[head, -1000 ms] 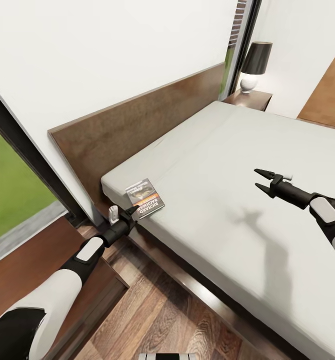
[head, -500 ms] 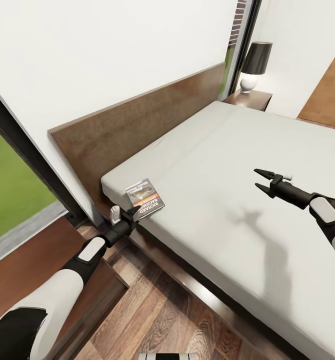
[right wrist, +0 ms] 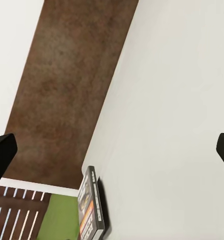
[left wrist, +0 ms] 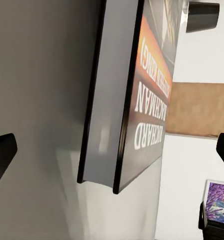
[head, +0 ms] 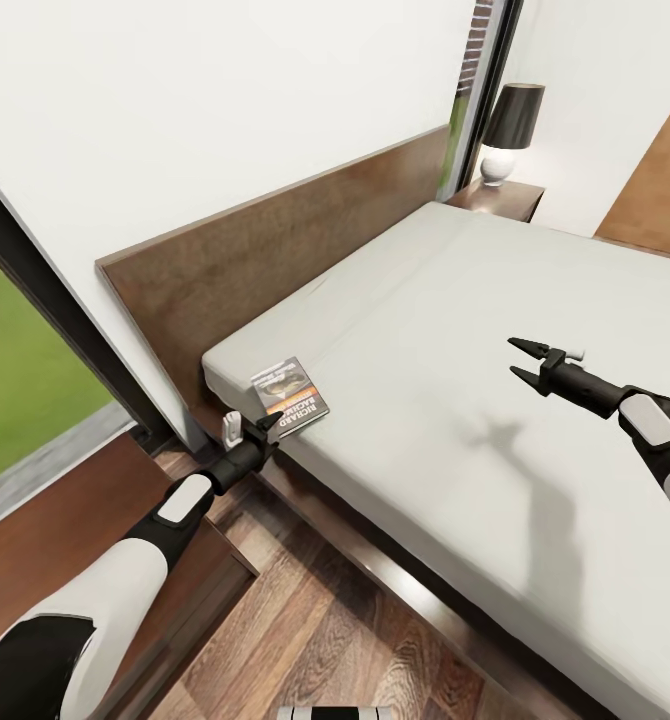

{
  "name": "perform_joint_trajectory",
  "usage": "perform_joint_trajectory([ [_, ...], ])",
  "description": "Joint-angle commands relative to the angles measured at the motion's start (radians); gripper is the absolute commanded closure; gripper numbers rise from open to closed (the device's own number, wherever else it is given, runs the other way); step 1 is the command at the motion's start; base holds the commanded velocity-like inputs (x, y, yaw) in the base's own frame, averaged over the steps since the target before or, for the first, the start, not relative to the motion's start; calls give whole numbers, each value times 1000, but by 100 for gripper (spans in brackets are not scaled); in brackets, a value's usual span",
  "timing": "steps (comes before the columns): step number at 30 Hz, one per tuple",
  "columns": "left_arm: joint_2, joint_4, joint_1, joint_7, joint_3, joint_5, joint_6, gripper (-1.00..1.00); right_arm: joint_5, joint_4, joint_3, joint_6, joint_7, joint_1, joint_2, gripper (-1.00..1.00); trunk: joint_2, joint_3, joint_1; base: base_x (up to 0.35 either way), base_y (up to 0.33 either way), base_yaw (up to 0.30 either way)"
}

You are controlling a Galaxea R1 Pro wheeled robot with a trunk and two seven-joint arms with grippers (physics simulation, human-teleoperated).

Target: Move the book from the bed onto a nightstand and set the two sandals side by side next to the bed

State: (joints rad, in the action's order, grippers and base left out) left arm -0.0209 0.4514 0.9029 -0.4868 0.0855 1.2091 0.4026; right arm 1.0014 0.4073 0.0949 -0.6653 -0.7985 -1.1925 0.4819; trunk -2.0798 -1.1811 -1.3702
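Left gripper [head: 272,418] nudged closer to book [head: 290,396], spread; right gripper [head: 518,360] spread above bed [head: 495,330].

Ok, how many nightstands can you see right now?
2: a nightstand stands at the bed's far side, under a lamp. Another stands on the near side.
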Motion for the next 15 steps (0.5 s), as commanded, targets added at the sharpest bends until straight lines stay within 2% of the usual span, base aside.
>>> perform_joint_trajectory([
  [1,-1,0,1,-1,6,10,3,-100,9,-1,6,-3,-1,-1,1,-100,0,-1,0,0,0,0],
  [15,12,0,1,2,8,2,2,-100,8,-1,6,-3,-1,-1,1,-100,0,-1,0,0,0,0],
])
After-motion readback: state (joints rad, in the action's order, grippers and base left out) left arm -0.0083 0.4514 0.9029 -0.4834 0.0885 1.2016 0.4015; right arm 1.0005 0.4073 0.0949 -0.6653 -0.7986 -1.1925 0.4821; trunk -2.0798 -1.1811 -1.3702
